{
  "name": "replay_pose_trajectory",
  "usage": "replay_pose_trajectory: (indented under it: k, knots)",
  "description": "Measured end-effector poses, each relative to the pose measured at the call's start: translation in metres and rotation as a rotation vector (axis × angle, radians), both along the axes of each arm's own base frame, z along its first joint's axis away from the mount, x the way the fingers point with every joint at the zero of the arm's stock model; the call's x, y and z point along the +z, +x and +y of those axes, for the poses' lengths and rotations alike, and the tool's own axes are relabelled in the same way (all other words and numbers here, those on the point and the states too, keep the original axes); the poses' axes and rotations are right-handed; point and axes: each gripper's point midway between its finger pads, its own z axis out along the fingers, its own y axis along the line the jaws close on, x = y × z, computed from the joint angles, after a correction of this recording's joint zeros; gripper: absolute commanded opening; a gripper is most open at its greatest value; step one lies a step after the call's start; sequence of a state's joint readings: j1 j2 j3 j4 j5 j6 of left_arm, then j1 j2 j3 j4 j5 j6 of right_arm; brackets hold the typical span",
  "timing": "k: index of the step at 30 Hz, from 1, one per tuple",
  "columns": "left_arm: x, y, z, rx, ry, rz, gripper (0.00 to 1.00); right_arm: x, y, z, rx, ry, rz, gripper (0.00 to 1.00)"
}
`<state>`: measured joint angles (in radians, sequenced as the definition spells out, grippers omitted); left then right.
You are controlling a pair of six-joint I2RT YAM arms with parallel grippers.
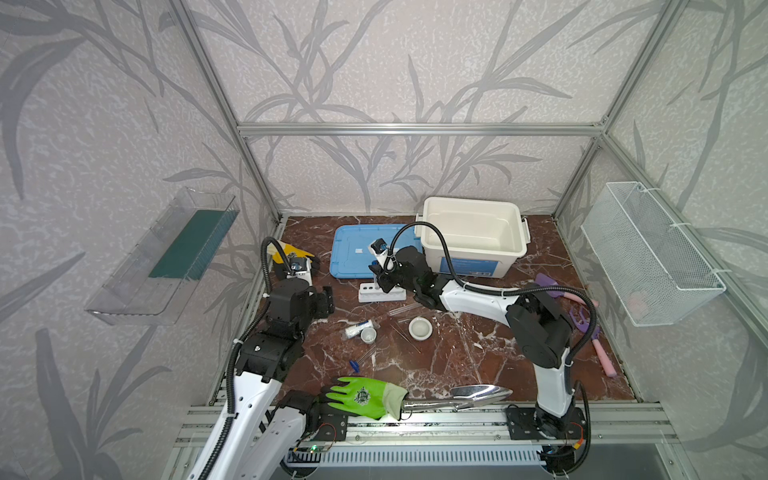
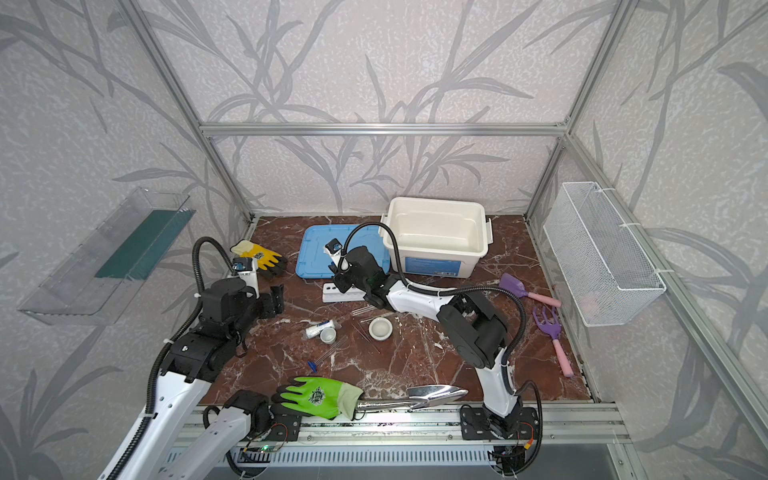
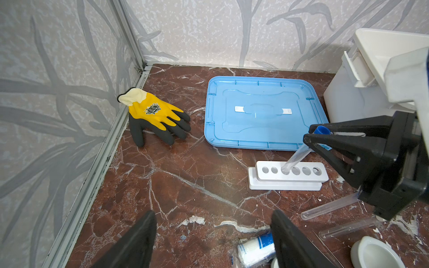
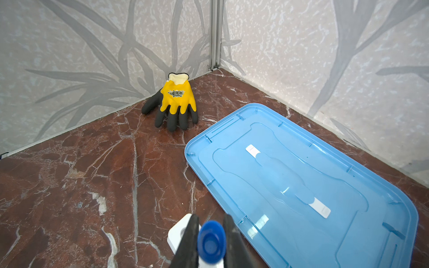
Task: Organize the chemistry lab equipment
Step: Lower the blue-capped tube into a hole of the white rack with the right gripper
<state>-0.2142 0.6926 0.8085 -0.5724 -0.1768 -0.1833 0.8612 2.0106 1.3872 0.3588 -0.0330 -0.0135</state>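
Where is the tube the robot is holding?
In the left wrist view, the right end effector holds the blue-capped tube tilted, tip at the white rack.

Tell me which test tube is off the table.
The blue-capped tube, tilted in the right pincer with its tip at the rack; the other tubes lie flat on the table.

A robot test booth: aluminium frame (image 1: 415,129), wallpapered panels (image 1: 374,62), marble-look tabletop (image 1: 457,361).
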Motion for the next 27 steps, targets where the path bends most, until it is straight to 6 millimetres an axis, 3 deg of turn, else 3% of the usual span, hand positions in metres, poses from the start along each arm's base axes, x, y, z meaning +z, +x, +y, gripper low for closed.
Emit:
replay_pose_trajectory:
  k: [6,16,21,24,27]
  knots:
    - [0.000,0.000,-0.001,-0.003,-0.002,0.000,0.78,-0.008,0.000,0.000,-0.006,-0.001,-0.004,0.19]
    - [0.000,0.000,-0.003,-0.020,-0.002,0.002,0.78,-0.014,-0.001,-0.003,-0.009,-0.013,-0.011,0.47]
    - [0.000,0.000,-0.012,-0.075,-0.015,-0.003,0.78,-0.014,-0.002,-0.005,-0.007,-0.026,-0.009,0.53]
    - [0.001,-0.001,-0.019,-0.116,-0.026,-0.005,0.78,-0.004,-0.007,-0.009,-0.004,-0.031,-0.012,0.54]
    - [0.000,-0.002,-0.025,-0.151,-0.031,0.000,0.78,0.019,-0.010,-0.016,-0.004,-0.010,-0.033,0.55]
